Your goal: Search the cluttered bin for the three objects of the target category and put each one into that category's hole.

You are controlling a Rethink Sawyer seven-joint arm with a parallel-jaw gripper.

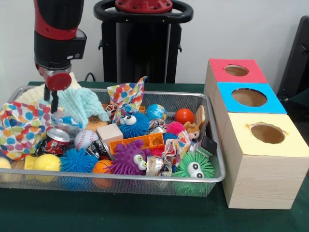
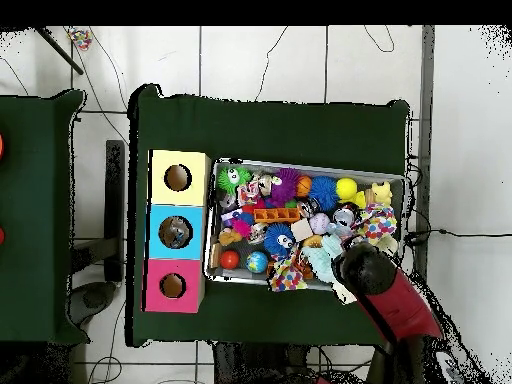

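The cluttered bin (image 1: 145, 178) is a silver wire mesh tray on the green table, also seen in the overhead view (image 2: 300, 166). It holds spiky toys such as a purple one (image 1: 129, 159), a blue one (image 1: 77, 161) and a green one (image 1: 194, 168). There are also a baseball (image 1: 86, 138), an orange-red ball (image 1: 184, 116), a yellow ball (image 1: 47, 163), a can (image 1: 55, 140) and spotted cloths (image 1: 21, 128). My gripper (image 1: 53, 104) hangs over the bin's left end in the front view, just above a light blue cloth (image 1: 87, 104) and the can. From overhead the arm's wrist (image 2: 358, 268) covers it.
Three wooden boxes stand in a row beside the bin, each with a round hole: a red top (image 1: 236, 71), a blue top (image 1: 248, 98) and a yellow top (image 1: 267, 134). Overhead they lie left of the bin (image 2: 177, 232). The robot's pedestal (image 1: 142, 43) stands behind the bin.
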